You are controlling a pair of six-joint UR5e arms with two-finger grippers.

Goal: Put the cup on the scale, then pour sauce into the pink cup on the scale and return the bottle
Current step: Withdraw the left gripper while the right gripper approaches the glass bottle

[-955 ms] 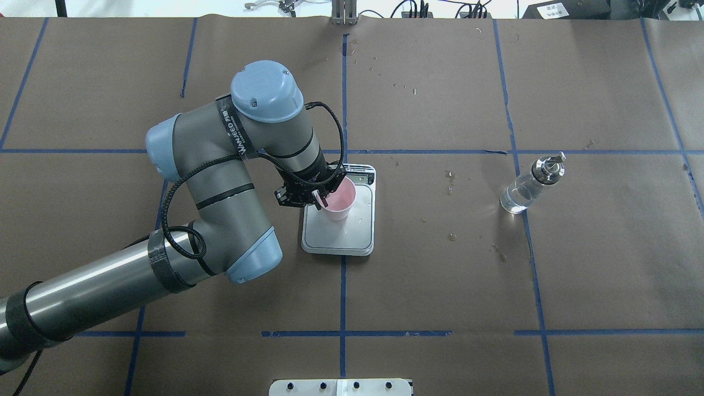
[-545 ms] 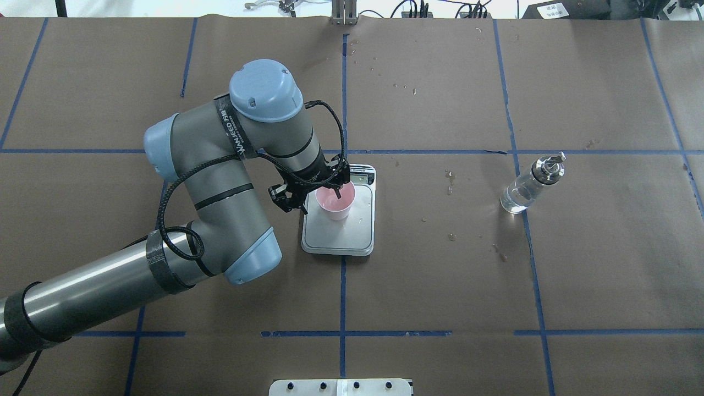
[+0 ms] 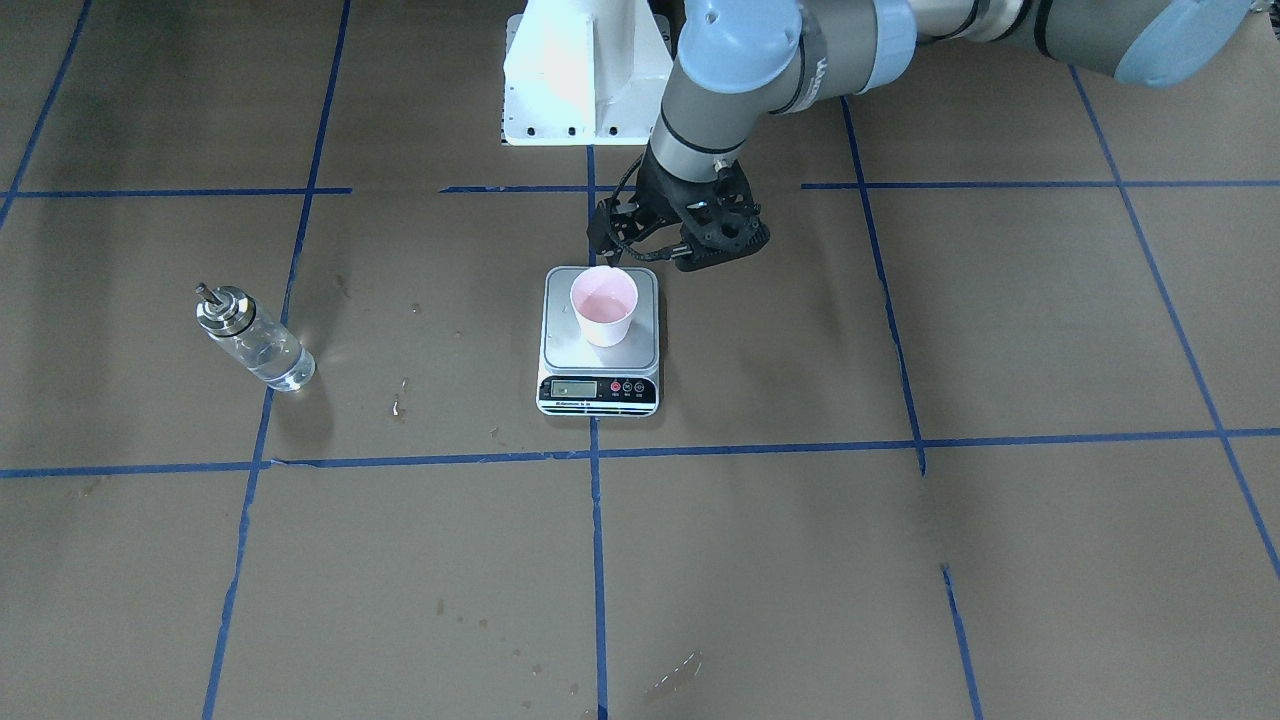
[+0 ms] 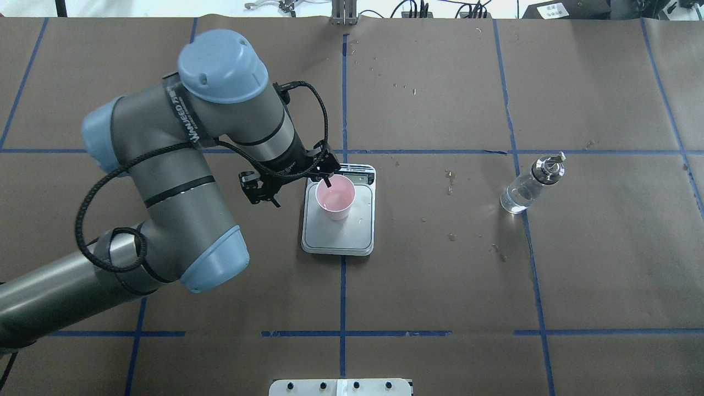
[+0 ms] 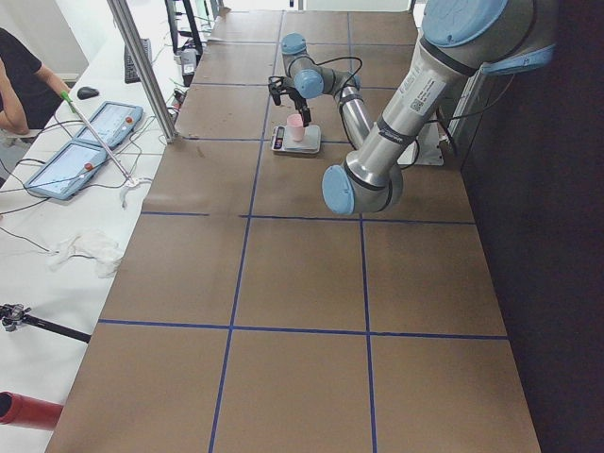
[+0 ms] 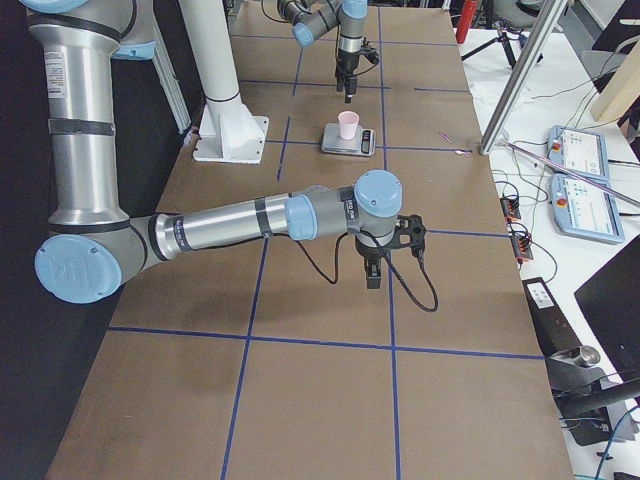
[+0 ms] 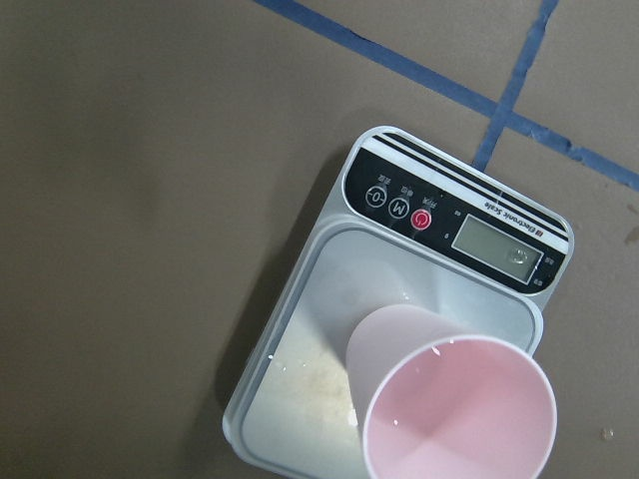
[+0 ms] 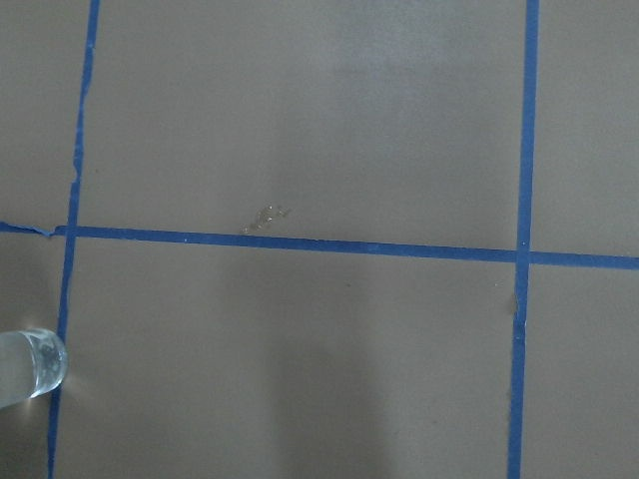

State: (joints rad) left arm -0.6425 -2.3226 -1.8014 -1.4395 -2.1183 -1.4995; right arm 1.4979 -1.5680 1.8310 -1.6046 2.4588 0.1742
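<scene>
The pink cup (image 4: 335, 197) stands upright on the scale (image 4: 341, 235), on the platform's far half, near the display. It also shows in the front view (image 3: 604, 305) and the left wrist view (image 7: 459, 414). My left gripper (image 4: 293, 188) is open and empty. It hangs above the scale's far-left corner, with one fingertip near the cup's rim and apart from it. The glass bottle (image 4: 529, 184) with the metal cap stands far to the right, and its base shows in the right wrist view (image 8: 30, 364). My right gripper (image 6: 372, 272) shows only in the exterior right view, open and empty.
Brown paper with blue tape lines (image 4: 342, 286) covers the table. Small wet spots (image 4: 451, 179) lie between the scale and the bottle. The white robot base (image 3: 585, 70) stands at the near edge. An operators' table with tablets (image 5: 85, 142) runs along the far side.
My left gripper opened, let go of the cup, then rose and drew back to the left. The cup stays upright on the scale. The bottle has not moved.
</scene>
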